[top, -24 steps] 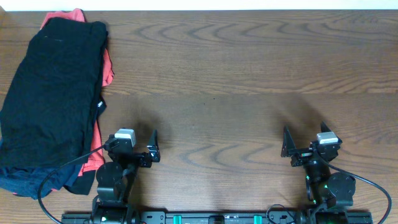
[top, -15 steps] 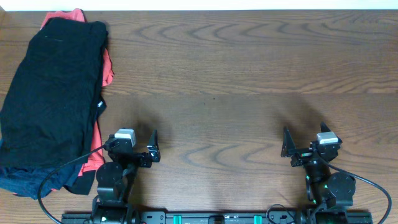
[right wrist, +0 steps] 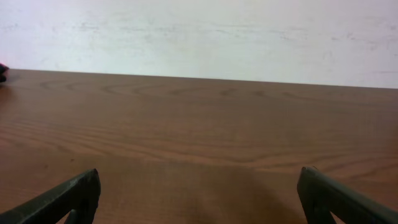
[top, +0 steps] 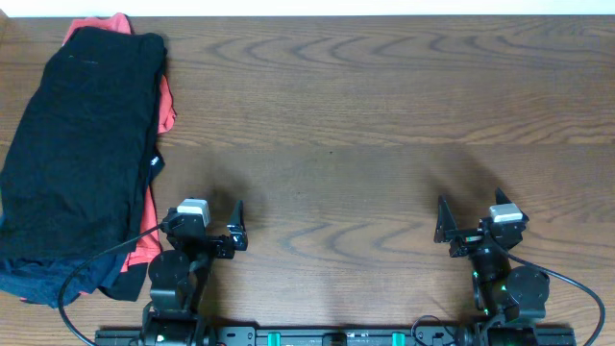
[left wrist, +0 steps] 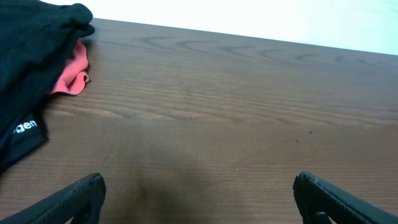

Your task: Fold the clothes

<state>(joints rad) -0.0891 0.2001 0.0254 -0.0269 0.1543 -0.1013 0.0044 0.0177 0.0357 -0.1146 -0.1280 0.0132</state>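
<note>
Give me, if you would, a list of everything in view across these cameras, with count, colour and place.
black garment: one, black, on top of the pile at the table's left side; a label with white lettering shows at its edge in the left wrist view.
coral garment: one, coral red, under the black one, peeking out at the pile's top and right edges.
dark blue fabric: one layer, dark blue, at the pile's near-left bottom edge; I cannot tell what garment it is.
table: one, brown wood grain, under everything.
left gripper: one, black, near edge on the left, beside the pile, open and empty.
right gripper: one, black, near edge on the right, open and empty.
</note>
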